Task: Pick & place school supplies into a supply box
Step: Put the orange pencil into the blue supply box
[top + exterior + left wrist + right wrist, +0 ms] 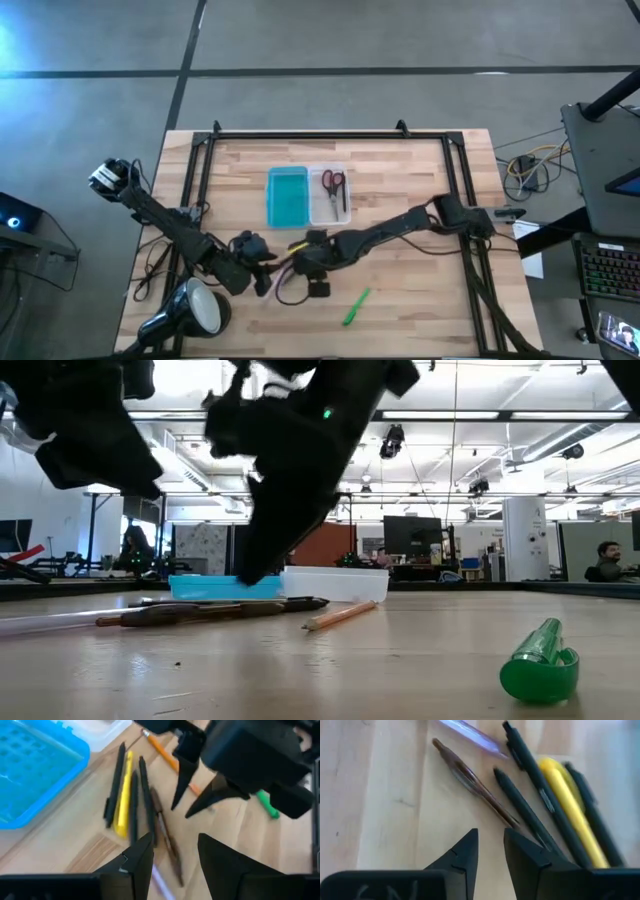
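Both claws, left (262, 262) and right (300, 262), hover open-fingered over the pens (135, 802)

We see a supply box (308, 196) with one turquoise half and one clear half, the clear one holding red-handled scissors (333, 188). On the pale wood table (420, 290) lie a green marker (356, 307), a yellow highlighter (123, 795), an orange pencil (340, 615) and black pens (535, 770) (one pen (470, 777) looks brownish).

Wooden tabletop (400, 170): supply box (306, 195) at far centre; pens (137, 802) clustered mid-table; green marker (355, 306) near right; desk lamp (195, 308) near left.
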`<control>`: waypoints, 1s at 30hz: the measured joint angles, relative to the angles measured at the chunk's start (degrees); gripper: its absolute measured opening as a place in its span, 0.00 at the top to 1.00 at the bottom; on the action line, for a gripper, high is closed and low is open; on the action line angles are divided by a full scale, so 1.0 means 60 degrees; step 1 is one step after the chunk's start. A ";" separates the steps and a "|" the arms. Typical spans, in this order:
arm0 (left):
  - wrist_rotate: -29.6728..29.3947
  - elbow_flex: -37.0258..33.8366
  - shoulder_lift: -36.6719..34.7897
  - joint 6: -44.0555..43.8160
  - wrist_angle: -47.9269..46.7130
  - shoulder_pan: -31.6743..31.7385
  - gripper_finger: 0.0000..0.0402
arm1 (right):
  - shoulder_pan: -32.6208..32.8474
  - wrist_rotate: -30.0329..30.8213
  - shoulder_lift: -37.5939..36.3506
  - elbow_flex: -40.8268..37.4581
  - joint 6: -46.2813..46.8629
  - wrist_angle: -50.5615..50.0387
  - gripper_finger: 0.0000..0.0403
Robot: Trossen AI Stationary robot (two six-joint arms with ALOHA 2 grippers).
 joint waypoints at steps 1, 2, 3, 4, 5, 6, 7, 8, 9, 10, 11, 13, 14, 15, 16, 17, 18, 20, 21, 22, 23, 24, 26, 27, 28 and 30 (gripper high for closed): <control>-0.0095 0.0000 0.0077 0.0009 0.0218 0.0031 0.65 | -0.0007 0.0001 -0.0180 -0.0061 -0.0033 -0.0190 0.78; -0.0138 0.0000 0.0185 0.0064 0.0522 0.0072 0.65 | 0.0029 0.0002 -0.0385 -0.0157 -0.0099 -0.0403 0.78; -0.0134 0.0000 0.0304 0.0190 0.0867 0.0138 0.65 | 0.0097 0.0018 -0.0578 -0.0262 -0.0107 -0.0616 0.78; -0.0066 0.0000 0.0474 0.0315 0.1276 0.0225 0.65 | 0.0174 0.0012 -0.0763 -0.0372 -0.0038 -0.0807 0.78; 0.0135 0.0000 0.0657 0.0457 0.1731 0.0337 0.66 | 0.0283 0.0009 -0.0950 -0.0516 0.0142 -0.1012 0.78; 0.0400 0.0009 0.0888 0.0552 0.2167 0.0454 0.66 | 0.0395 -0.0027 -0.1131 -0.0703 0.0343 -0.1239 0.78; 0.0675 0.0059 0.1108 0.0668 0.2462 0.0568 0.66 | 0.0520 -0.0055 -0.1310 -0.0906 0.0513 -0.1411 0.78; 0.0897 0.0166 0.1344 0.0773 0.2578 0.0660 0.66 | 0.0654 -0.0066 -0.1532 -0.1147 0.0585 -0.1475 0.78; 0.1008 0.0327 0.1596 0.0886 0.2566 0.0756 0.66 | 0.0780 -0.0066 -0.1748 -0.1418 0.0608 -0.1498 0.78; 0.1080 0.0520 0.1850 0.0992 0.2547 0.0848 0.66 | 0.0895 -0.0062 -0.1943 -0.1678 0.0615 -0.1509 0.78; 0.1156 0.0714 0.2082 0.1110 0.2507 0.0934 0.66 | 0.1008 -0.0055 -0.2111 -0.1922 0.0632 -0.1487 0.79; 0.1568 0.1150 0.2585 0.1287 0.2330 0.1133 0.66 | 0.1173 -0.0075 -0.2333 -0.2490 0.0690 -0.1461 0.80; 0.1867 0.1428 0.2861 0.1286 0.2350 0.1228 0.66 | 0.1214 -0.0110 -0.2414 -0.2785 0.0762 -0.1469 0.80; 0.2065 0.1697 0.3141 0.1234 0.2315 0.1271 0.66 | 0.1235 -0.0137 -0.2478 -0.3068 0.0836 -0.1467 0.80; 0.2122 0.2008 0.3435 0.1066 0.2070 0.1317 0.66 | 0.1242 -0.0157 -0.2567 -0.3345 0.0953 -0.1465 0.81; 0.2134 0.2363 0.3757 0.0890 0.1834 0.1335 0.66 | 0.1237 -0.0163 -0.2709 -0.3607 0.1083 -0.1450 0.81; 0.2119 0.2768 0.4094 0.0697 0.1548 0.1340 0.66 | 0.1221 -0.0153 -0.2896 -0.3900 0.1211 -0.1430 0.81; 0.1732 0.3648 0.4756 0.0413 0.0655 0.1333 0.66 | 0.1195 -0.0062 -0.3256 -0.4467 0.1324 -0.1248 0.80; 0.1520 0.4141 0.5060 0.0269 0.0080 0.1329 0.67 | 0.1195 0.0009 -0.3427 -0.4773 0.1364 -0.1091 0.80; 0.1496 0.4632 0.5357 0.0134 -0.0420 0.1329 0.68 | 0.1201 0.0057 -0.3619 -0.5081 0.1441 -0.0927 0.80; 0.1512 0.5129 0.5610 -0.0074 -0.0911 0.1336 0.69 | 0.1215 0.0065 -0.3844 -0.5404 0.1547 -0.0705 0.79; 0.1524 0.5570 0.5852 -0.0397 -0.1438 0.1336 0.72 | 0.1222 0.0057 -0.4076 -0.5706 0.1732 -0.0406 0.79; 0.1526 0.6289 0.6269 -0.1198 -0.2104 0.1354 0.80 | 0.1224 0.0033 -0.4610 -0.6264 0.2154 0.0158 0.80; 0.1537 0.6556 0.6433 -0.1580 -0.2273 0.1354 0.85 | 0.1220 0.0036 -0.4854 -0.6509 0.2353 0.0359 0.80; 0.1566 0.6727 0.6551 -0.1945 -0.2402 0.1354 0.91 | 0.1213 0.0047 -0.5089 -0.6707 0.2463 0.0570 0.81; 0.1492 0.6950 0.6641 -0.2803 -0.2382 0.1354 0.97 | 0.1198 0.0129 -0.5584 -0.7067 0.2374 0.1043 0.82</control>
